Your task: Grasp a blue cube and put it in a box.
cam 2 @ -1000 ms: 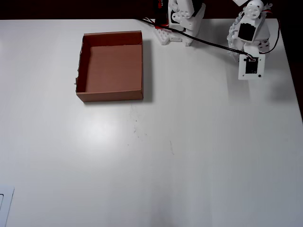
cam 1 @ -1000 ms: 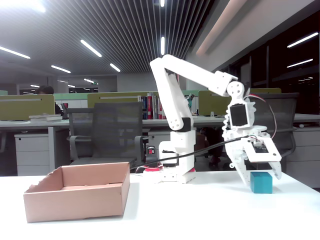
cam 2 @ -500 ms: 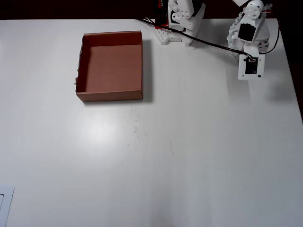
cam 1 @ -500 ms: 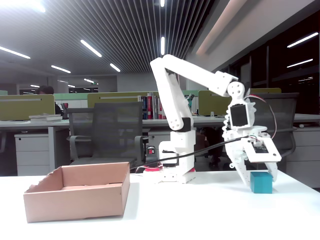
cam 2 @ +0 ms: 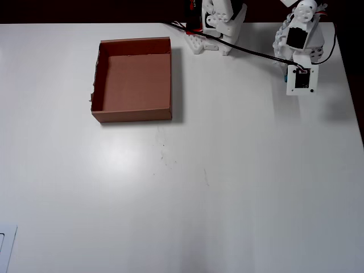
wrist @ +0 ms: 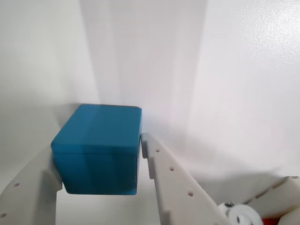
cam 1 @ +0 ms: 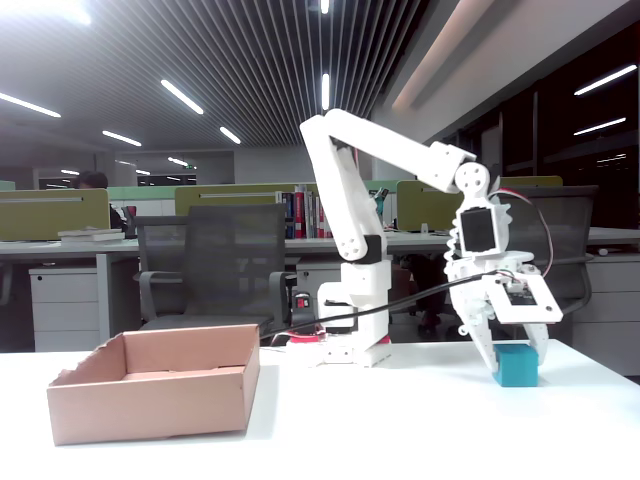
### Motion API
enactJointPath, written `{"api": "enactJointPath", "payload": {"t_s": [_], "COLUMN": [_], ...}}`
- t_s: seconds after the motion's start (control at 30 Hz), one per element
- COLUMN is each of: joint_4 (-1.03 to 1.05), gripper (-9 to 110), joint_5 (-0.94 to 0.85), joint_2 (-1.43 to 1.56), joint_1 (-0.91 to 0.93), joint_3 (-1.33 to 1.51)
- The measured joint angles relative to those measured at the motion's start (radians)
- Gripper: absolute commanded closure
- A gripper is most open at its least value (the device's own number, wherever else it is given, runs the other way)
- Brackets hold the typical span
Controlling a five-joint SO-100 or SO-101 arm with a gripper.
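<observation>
The blue cube [wrist: 98,150] fills the lower left of the wrist view, resting on the white table. My gripper [wrist: 97,147] has one white finger against its left face and the other [wrist: 154,159] against its right face. In the fixed view the cube [cam 1: 517,368] sits on the table at the right, under the gripper [cam 1: 515,355]. The brown cardboard box [cam 1: 150,400] stands far to the left, open and empty. In the overhead view the box [cam 2: 132,115] is at the upper left. There the gripper [cam 2: 298,85] is at the upper right and hides the cube.
The arm's white base [cam 2: 219,28] stands at the table's far edge between box and gripper, with a black cable [cam 2: 250,51] running to the wrist. The right table edge [cam 2: 352,96] is close to the gripper. Office chairs and desks are behind the table.
</observation>
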Motion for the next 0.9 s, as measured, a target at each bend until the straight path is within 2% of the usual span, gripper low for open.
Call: {"api": "enactJointPath", "payload": {"t_s": [0.47, 0.9], "joint_4": [0.014, 0.11], "gripper": [83, 83], "joint_5": [0.0, 0.0], "joint_2": [0.0, 0.06], "joint_1": [0.0, 0.032], "joint_3": [-0.002, -0.037]}}
